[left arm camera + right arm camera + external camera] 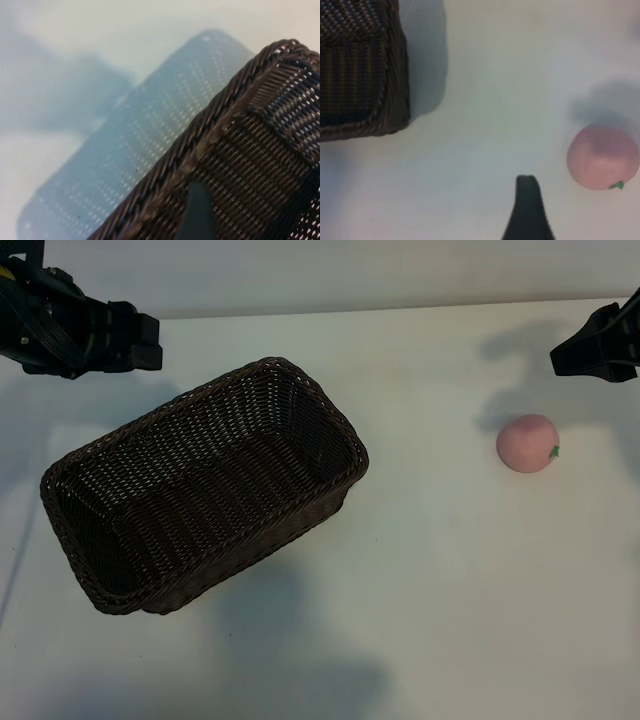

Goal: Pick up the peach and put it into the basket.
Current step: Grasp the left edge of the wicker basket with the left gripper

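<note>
The peach (528,443), a small pale-pink ball with a green mark, lies on the white table at the right. In the right wrist view the peach (603,157) lies beside one dark finger (527,205), apart from it. My right gripper (562,357) hangs open and empty just behind the peach at the far right edge. The dark-brown wicker basket (300,390) sits slantwise at centre left, with nothing in it. My left gripper (150,340) hovers open behind the basket's far side. One of its fingers (199,212) shows over the woven basket (250,150).
White table (440,580) spreads between basket and peach and across the front. The basket's corner (380,100) shows in the right wrist view, well away from the peach. Arm shadows fall on the table near both grippers.
</note>
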